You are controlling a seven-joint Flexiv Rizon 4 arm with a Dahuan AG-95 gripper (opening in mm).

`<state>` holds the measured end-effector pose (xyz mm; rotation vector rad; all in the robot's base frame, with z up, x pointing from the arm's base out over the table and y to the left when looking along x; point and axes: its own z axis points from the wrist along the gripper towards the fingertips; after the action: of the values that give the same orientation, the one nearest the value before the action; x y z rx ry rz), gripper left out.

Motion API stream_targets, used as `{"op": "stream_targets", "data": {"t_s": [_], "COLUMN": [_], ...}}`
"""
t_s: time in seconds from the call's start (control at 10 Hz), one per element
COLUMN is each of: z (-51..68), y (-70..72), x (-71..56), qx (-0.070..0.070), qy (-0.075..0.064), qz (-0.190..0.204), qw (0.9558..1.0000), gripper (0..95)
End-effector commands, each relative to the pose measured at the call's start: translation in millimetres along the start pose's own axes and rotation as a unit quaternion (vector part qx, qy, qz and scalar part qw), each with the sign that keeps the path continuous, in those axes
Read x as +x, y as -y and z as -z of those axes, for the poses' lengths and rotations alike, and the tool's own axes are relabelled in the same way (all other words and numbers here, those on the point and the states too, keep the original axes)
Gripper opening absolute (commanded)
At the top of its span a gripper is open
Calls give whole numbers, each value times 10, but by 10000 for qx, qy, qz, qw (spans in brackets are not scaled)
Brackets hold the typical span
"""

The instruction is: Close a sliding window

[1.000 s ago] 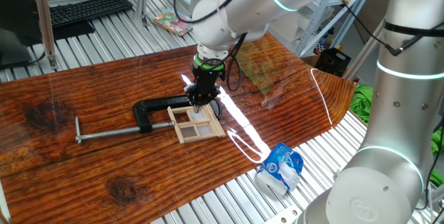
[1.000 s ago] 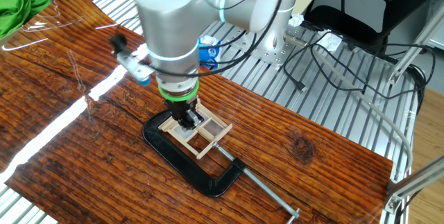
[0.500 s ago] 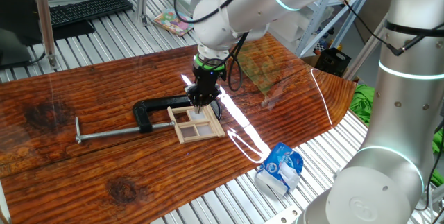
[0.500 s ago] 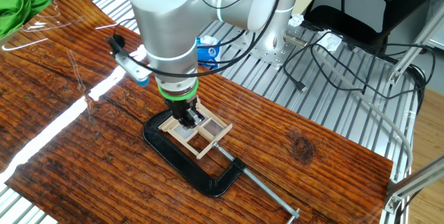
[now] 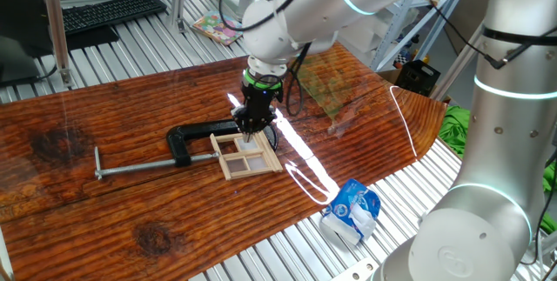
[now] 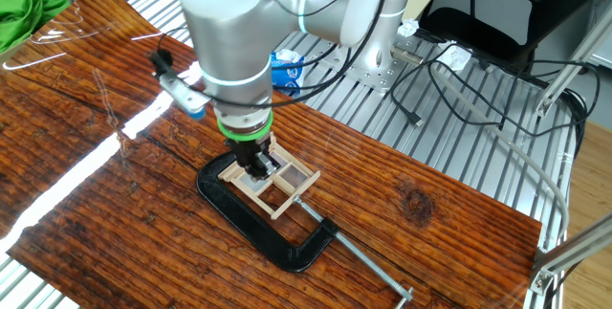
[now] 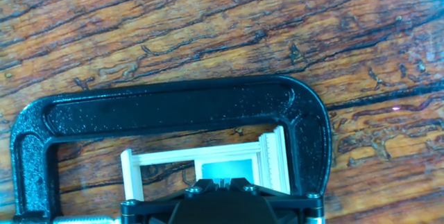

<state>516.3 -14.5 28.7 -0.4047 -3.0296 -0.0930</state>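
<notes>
Small light-wood sliding window (image 5: 247, 155) — four panes, cross bars; flat on the tabletop — inside the black clamp's jaws

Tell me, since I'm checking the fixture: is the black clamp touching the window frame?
Touching. The hand view shows the sliding window pressed against the black C-clamp jaw's inner edge, with no gap.

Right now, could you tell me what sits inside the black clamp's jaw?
The small wooden window lies flat inside the black clamp. The gripper rests on it and covers part of the panes.
</notes>
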Motion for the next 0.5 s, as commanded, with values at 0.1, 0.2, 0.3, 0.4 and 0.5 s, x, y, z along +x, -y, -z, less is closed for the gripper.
{"op": "stream_targets", "data": {"t_s": [0.1,0.2,0.3,0.4,0.5], "z": [-49,-64,-69,-73,-80], "y": [-12,-17,-18,-20,-22], "x": [-40,-42,-42,-43,-45], "qx": [60,162,147,146,141], "qy": [25,56,48,50,45], "qz": [-26,-5,-5,-16,-22], "qw": [10000,9999,9999,9999,9999], "gripper": [0,0,0,0,0]}}
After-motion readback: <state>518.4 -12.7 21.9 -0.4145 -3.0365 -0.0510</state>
